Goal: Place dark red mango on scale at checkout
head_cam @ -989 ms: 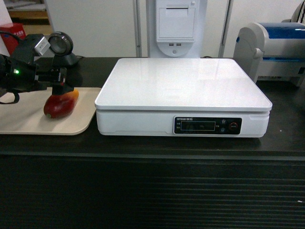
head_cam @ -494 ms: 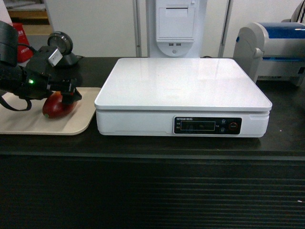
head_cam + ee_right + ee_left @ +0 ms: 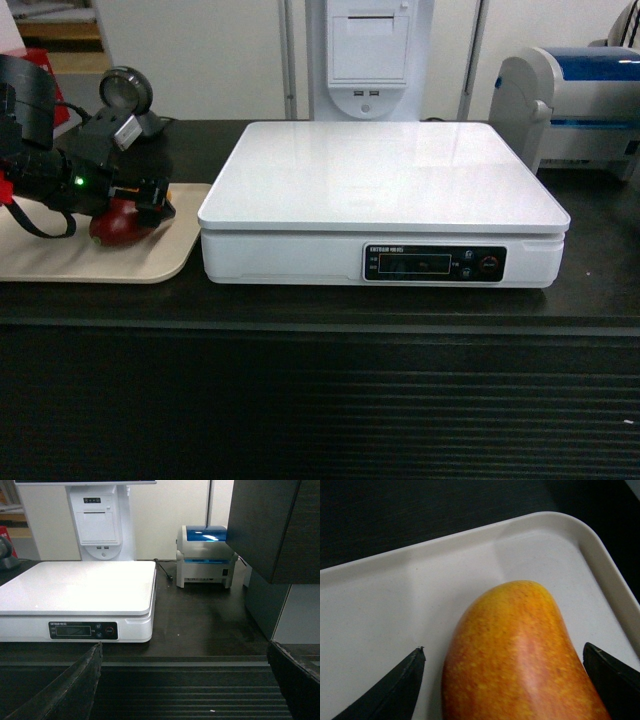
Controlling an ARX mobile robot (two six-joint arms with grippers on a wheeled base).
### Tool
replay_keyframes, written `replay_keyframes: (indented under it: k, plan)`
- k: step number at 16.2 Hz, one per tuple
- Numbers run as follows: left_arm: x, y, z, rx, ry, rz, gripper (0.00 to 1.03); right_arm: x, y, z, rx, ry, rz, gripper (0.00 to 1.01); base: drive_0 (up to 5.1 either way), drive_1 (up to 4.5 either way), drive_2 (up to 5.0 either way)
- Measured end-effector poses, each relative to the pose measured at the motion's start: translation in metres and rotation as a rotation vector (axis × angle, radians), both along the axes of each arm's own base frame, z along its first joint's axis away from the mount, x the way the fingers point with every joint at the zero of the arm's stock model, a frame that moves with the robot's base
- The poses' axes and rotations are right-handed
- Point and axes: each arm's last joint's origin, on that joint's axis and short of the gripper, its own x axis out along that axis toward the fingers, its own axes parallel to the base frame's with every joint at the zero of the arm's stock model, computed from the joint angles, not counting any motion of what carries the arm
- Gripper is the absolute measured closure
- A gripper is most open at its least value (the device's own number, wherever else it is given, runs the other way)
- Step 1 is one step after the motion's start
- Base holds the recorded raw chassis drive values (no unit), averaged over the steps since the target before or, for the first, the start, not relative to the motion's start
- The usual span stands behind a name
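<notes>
this is looking like a shop checkout: a white scale [image 3: 385, 195] is sitting on a black tabletop [image 3: 600, 290] with a ribbed front, a white-and-blue printer [image 3: 206, 555] and a receipt-printing terminal stand [image 3: 370, 55] are standing behind.

The checkout [image 3: 320, 310] is a black-topped counter with a dark front of horizontal ribbed slats, filling the lower half of the head view. At centre sits the scale [image 3: 385, 190], white with a dark display strip. Just beside it at left lies a beige tray [image 3: 60, 255]. A white-and-blue printer [image 3: 575, 105] stands at upper right, and a round black scanner [image 3: 128, 95] at upper left.
</notes>
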Motion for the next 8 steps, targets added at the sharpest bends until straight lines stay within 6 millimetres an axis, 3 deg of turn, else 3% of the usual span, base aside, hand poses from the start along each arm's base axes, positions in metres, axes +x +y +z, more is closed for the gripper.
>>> replay_keyframes:
  k: [2,3,8]
  plan:
    - [0.0021,0.0004,-0.0010,0.005,-0.006,0.005,0.29,0.0000,0.0000,0.0000,0.000,0.000,0.000,0.03,0.0,0.00,0.0]
    - [0.0022,0.0004,-0.0010,0.004,-0.006,0.004,0.34,0.0000,0.0000,0.0000,0.000,0.000,0.000,0.03,0.0,0.00,0.0]
    - [0.0001,-0.0013,-0.0019,0.004,-0.030,-0.008,0.36,0.0000,0.0000,0.0000,0.000,0.000,0.000,0.03,0.0,0.00,0.0]
